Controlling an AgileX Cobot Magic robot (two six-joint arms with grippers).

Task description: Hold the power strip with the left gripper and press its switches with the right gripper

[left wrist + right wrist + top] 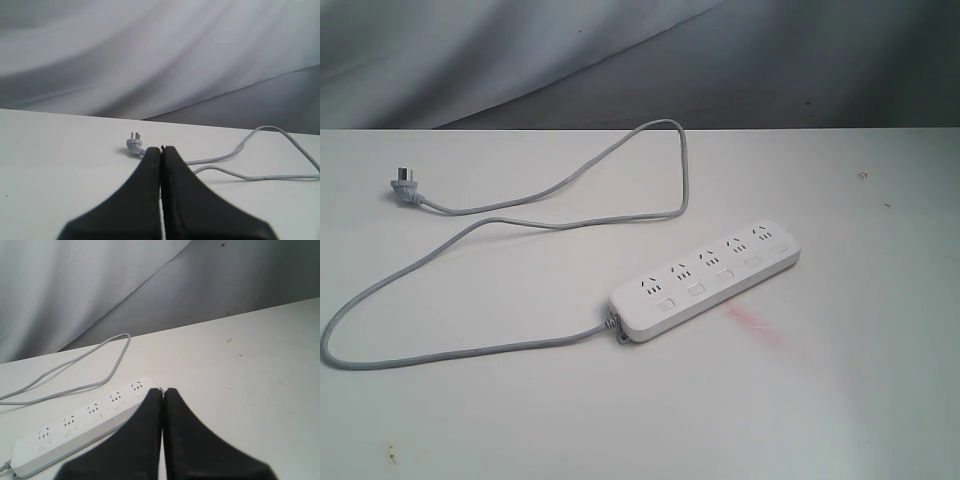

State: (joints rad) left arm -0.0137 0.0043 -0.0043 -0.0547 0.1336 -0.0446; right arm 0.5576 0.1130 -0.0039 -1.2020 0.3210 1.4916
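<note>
The white power strip (708, 281) lies slantwise on the white table, its row of buttons along the near side. Its light-grey cord (470, 350) loops left and back to a plug (404, 186). Neither arm shows in the exterior view. In the left wrist view my left gripper (161, 149) is shut and empty, with the plug (134, 144) and cord (250, 175) lying beyond its tips. In the right wrist view my right gripper (163, 391) is shut and empty, its tips in front of the power strip (75, 432), whose far end they partly hide.
The table (440, 430) carries a pink smear (755, 325) just in front of the strip and a few small dark specks. A grey cloth backdrop (520, 50) hangs behind the table's far edge.
</note>
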